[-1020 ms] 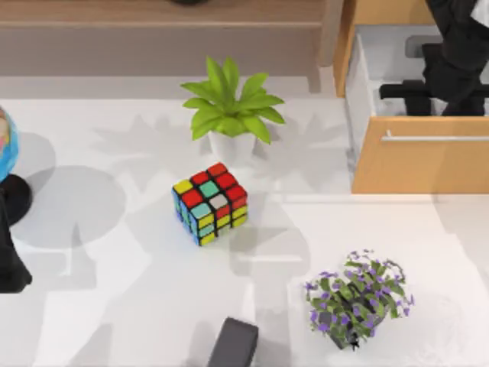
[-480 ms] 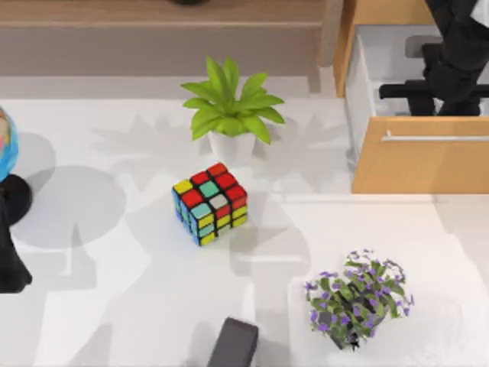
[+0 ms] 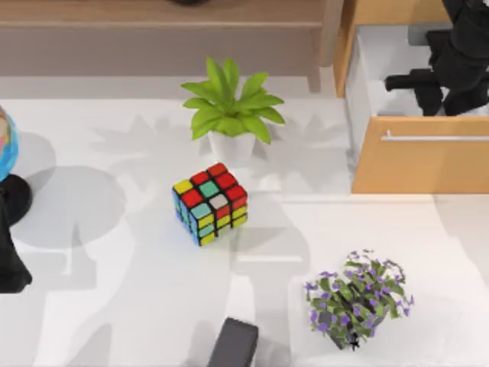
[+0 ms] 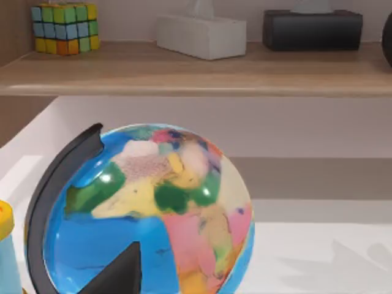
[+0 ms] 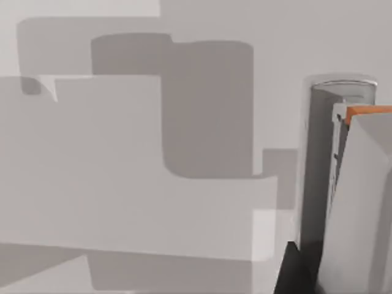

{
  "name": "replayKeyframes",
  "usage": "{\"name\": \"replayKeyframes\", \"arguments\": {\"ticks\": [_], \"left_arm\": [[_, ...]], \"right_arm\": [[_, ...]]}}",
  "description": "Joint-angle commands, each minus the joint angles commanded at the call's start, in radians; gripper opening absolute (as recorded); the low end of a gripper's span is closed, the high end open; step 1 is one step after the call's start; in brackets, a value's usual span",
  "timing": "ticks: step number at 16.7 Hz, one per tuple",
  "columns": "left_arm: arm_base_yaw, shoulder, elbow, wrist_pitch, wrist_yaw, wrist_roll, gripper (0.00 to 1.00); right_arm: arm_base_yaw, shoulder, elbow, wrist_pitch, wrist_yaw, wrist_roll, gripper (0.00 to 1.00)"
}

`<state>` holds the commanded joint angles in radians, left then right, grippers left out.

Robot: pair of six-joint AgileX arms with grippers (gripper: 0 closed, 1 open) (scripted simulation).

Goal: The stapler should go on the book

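Item: stapler [image 5: 360, 196]. In the right wrist view, a grey body with an orange edge, close beside the camera, which we take for the stapler. It lies inside the open white drawer [image 3: 365, 84] at the table's far right.
Tool: right gripper [image 3: 424, 90], over that drawer, just beside the grey piece at its back. We cannot tell its spread or grasp.
Left gripper [image 3: 9, 264]: parked at the left edge by the globe [image 4: 147, 208]; state not discernible.
Dark slab [image 3: 233, 344]: at the near edge, well apart from the drawer.
Also on the table: colour cube [image 3: 210, 202], green potted plant [image 3: 229, 111], purple flowering plant [image 3: 357, 298].
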<state>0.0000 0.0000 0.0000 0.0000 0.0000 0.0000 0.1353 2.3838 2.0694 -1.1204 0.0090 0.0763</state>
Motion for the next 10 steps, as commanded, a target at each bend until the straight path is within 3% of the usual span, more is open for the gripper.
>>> {"name": "replayKeyframes", "arguments": {"ticks": [5,10], "left_arm": [[0.0,0.0,0.0,0.0,0.0,0.0,1.0],[0.0,0.0,0.0,0.0,0.0,0.0,1.0]], "right_arm": [[-0.034,-0.183,-0.087,0.043,-0.034,-0.14,0.0],[-0.152,-0.403,-0.226,0.109,-0.062,-0.291,0.0]]}}
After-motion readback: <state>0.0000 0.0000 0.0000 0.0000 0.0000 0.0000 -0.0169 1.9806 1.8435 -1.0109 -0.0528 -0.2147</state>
